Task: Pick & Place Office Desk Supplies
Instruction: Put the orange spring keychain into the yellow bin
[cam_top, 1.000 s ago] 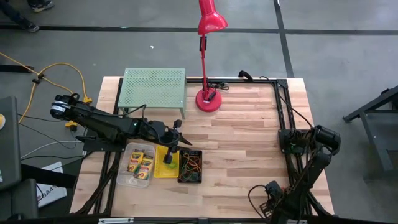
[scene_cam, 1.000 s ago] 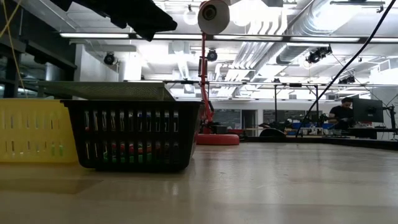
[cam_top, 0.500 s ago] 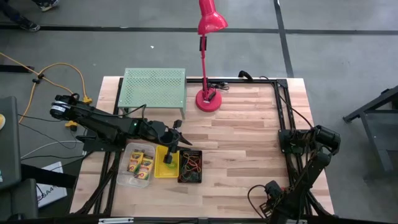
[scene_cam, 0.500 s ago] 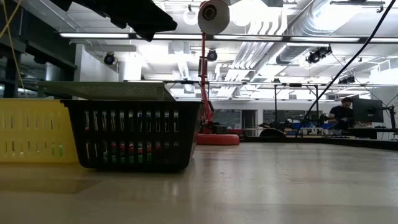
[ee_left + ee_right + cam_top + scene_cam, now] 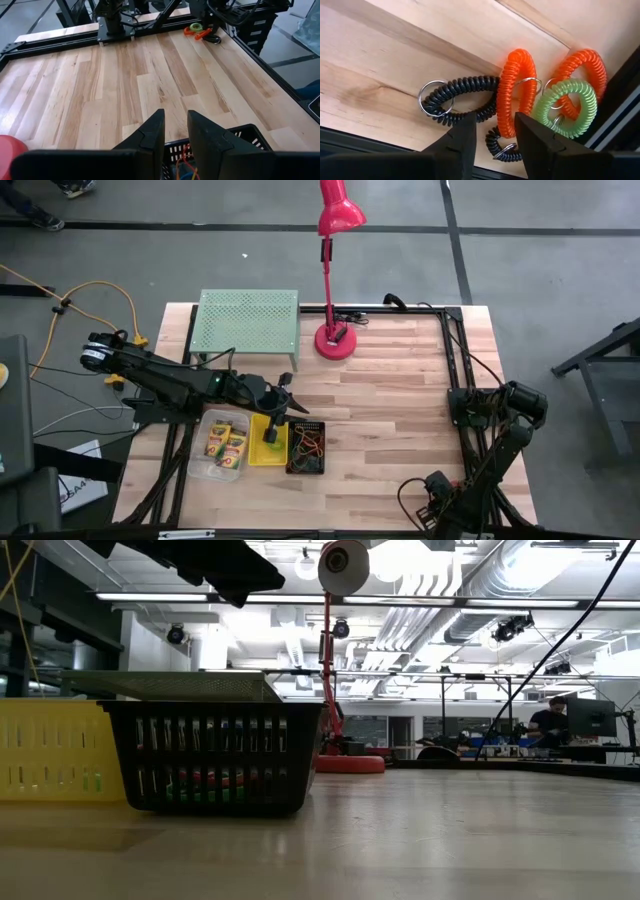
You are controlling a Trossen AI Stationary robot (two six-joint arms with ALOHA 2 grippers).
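Three bins stand side by side near the table's near-left. The clear bin [image 5: 225, 446] holds yellow crayon boxes [image 5: 227, 442]. The yellow bin [image 5: 257, 452] has a green-handled item [image 5: 271, 435] in it. The black-mesh bin [image 5: 306, 448] holds coloured loops. My left gripper [image 5: 290, 402] [image 5: 175, 127] hovers well above the yellow and black bins, fingers a narrow gap apart, holding nothing. My right arm is folded at the table's right; its gripper [image 5: 492, 127] points down, narrowly open, over several coiled loops [image 5: 517, 90] lying on the wood, black, orange and green.
The light-green perforated rack [image 5: 248, 323] stands at the far-left. The red lamp's base [image 5: 335, 340] is beside it, and its head reaches past the far edge. A black frame [image 5: 452, 360] runs along the right side. Bare wood [image 5: 390, 410] lies between the bins and the right arm.
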